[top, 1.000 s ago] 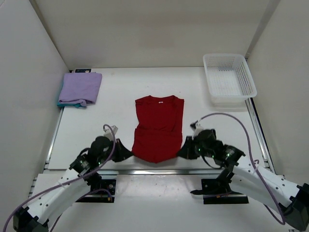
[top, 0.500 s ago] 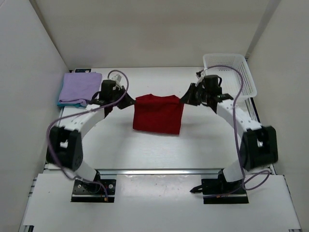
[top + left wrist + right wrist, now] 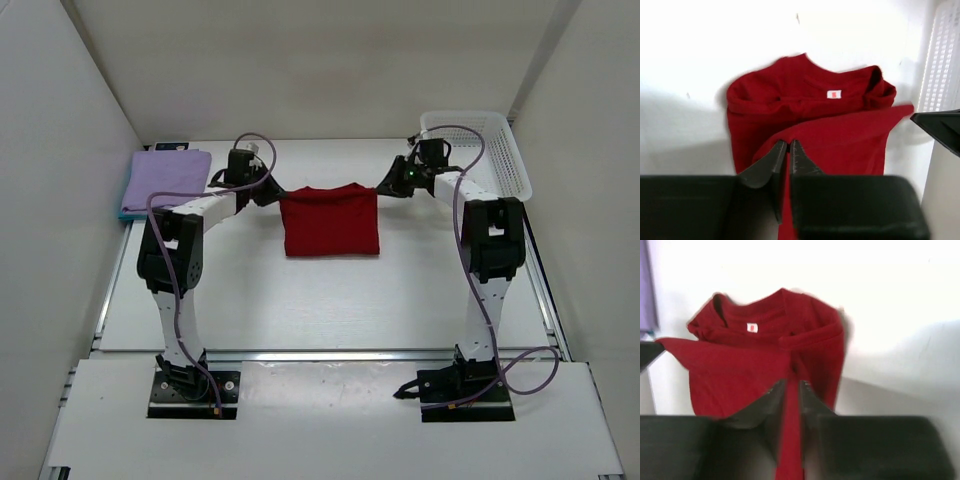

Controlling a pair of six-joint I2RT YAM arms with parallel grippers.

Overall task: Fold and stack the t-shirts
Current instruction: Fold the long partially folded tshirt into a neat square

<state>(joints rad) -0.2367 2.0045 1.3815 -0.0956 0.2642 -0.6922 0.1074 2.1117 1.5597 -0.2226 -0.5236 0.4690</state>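
The red t-shirt (image 3: 330, 222) lies toward the far middle of the surface (image 3: 300, 300), doubled over. The left hand (image 3: 274, 193) and right hand (image 3: 382, 190) each pinch a hem corner above the collar. This fold looks nearly finished. The release remains.

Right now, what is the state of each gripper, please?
Left gripper: closed, pinching a corner of the red fabric t-shirt.
Right gripper: closed, pinching the other corner of the same t-shirt.
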